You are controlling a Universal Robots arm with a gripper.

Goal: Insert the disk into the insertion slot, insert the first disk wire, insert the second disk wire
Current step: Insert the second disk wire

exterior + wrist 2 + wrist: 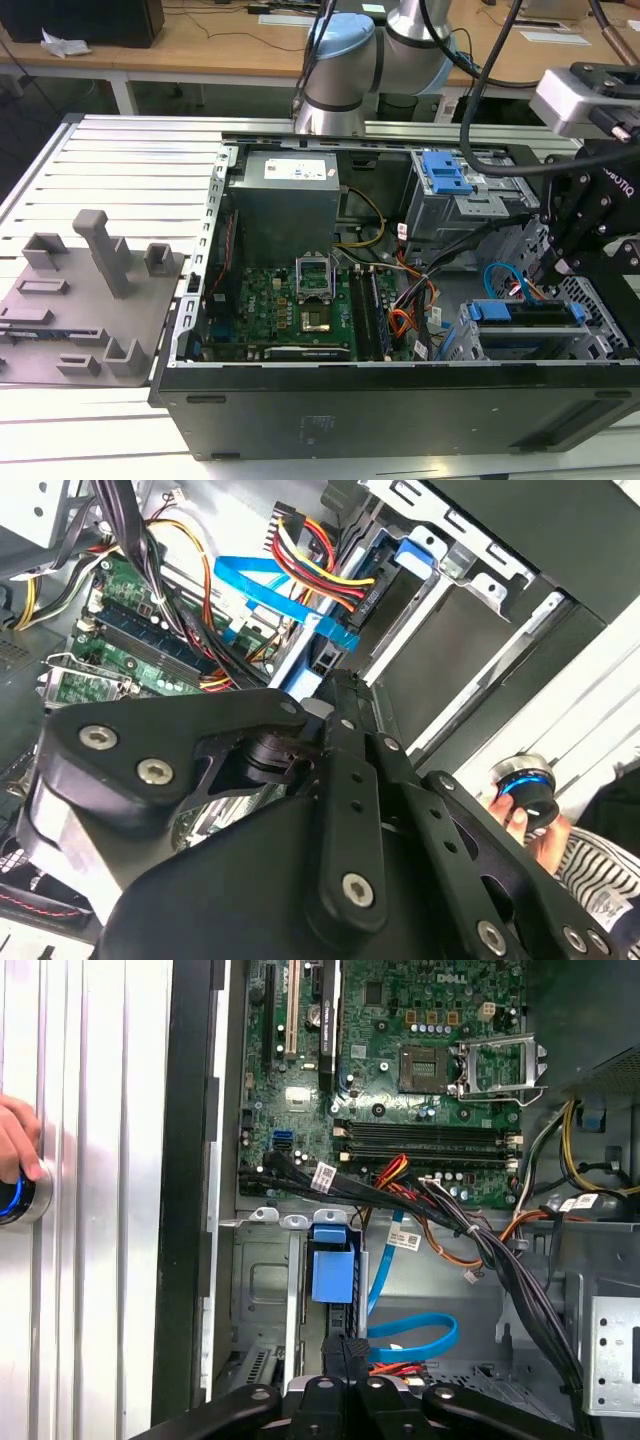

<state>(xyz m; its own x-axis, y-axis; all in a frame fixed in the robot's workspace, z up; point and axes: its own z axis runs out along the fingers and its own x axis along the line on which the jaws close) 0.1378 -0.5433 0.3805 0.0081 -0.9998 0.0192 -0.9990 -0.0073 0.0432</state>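
Observation:
The disk, in its blue carrier, sits inside the insertion slot, the silver cage at the case's front on the exterior view's right. A bundle of red, yellow and black wires runs into the disk's end. The second disk wire, a flat light-blue cable, loops beside the disk, and its end reaches my fingertips. My gripper hangs right over the disk's connector end, its fingers close together on the cable's end.
The green motherboard fills the middle of the case, with the power supply behind it. A taller grey cage with a blue latch stands at the back. A hand rests on a blue-ringed button. A grey fixture lies beside the case.

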